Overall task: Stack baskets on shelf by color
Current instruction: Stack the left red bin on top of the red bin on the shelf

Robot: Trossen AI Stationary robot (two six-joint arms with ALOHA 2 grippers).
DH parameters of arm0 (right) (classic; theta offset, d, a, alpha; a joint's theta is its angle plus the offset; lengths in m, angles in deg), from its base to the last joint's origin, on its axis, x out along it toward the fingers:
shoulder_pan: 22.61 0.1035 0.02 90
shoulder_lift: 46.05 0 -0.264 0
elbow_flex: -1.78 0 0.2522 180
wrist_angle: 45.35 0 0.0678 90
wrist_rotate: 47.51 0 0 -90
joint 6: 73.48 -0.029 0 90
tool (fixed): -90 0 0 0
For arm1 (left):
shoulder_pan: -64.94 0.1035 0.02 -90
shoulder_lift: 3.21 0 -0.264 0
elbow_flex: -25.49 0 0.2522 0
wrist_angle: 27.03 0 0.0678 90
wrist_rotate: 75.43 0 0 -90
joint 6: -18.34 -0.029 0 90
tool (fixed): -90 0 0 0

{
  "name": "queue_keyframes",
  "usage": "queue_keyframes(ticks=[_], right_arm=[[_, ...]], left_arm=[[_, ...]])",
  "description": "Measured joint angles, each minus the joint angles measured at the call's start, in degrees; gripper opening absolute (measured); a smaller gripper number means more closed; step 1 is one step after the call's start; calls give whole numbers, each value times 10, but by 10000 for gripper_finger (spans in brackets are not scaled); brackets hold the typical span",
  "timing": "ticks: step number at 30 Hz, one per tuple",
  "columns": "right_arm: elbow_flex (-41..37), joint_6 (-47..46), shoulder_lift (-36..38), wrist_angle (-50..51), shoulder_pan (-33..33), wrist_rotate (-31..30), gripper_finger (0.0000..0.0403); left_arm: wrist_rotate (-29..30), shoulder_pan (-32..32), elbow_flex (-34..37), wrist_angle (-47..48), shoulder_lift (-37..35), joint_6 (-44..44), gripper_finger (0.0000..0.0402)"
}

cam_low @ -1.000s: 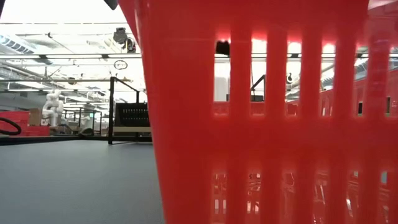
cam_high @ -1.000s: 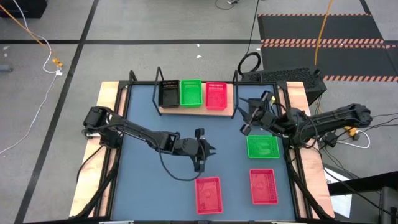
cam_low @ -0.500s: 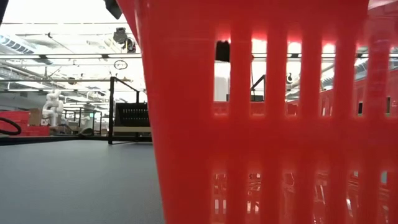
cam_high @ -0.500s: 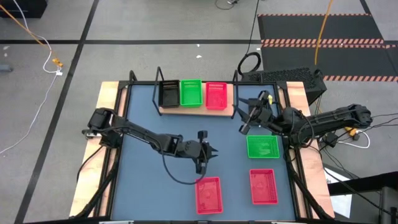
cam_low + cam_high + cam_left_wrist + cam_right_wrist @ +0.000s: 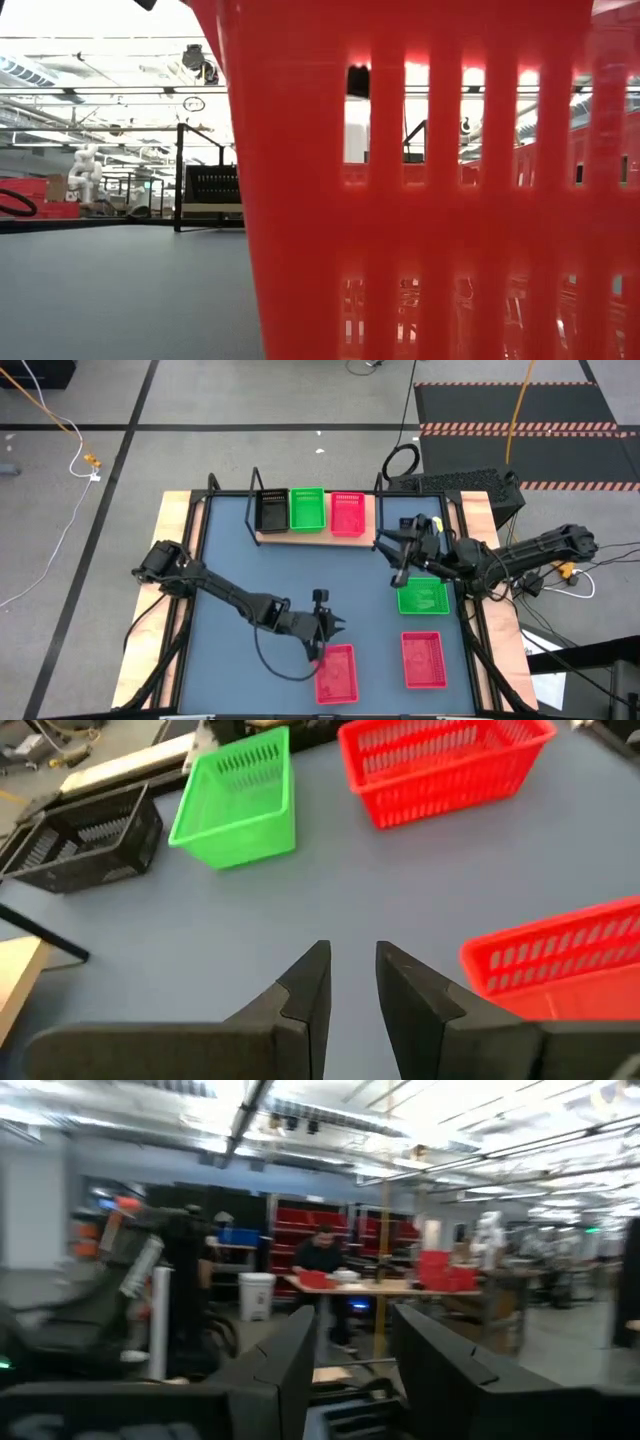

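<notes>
Now left pincer [image 5: 328,629], fingers slightly apart, empty, moved nearer red basket [image 5: 336,672]; right pincer [image 5: 398,560] apart.

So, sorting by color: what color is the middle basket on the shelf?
Bright green basket; clearest in the high view.

Evenly and brightly lit from ceiling strips, blown out to white glare at low level. Soft, faint shadows on the worktop [image 5: 250,565]. Heavily motion-blurred through the right wrist. Out of focus on the nearest red basket [image 5: 420,180], backlit and glowing.
</notes>
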Motion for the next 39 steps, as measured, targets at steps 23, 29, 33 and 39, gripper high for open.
queue_keyframes(ticks=[23, 29, 33, 39], right_arm=[[18, -15, -238, -344, 218, -120, 130], [52, -32, -283, -346, 219, -123, 130], [75, -32, -305, -347, 220, -122, 130], [97, -31, -326, -346, 220, -121, 130]], left_arm=[[23, -168, -50, -189, 109, 85, 223], [22, -190, -97, -147, 159, 65, 202], [60, -192, -107, -95, 156, 117, 192], [20, -192, -112, 11, 157, 178, 161]])
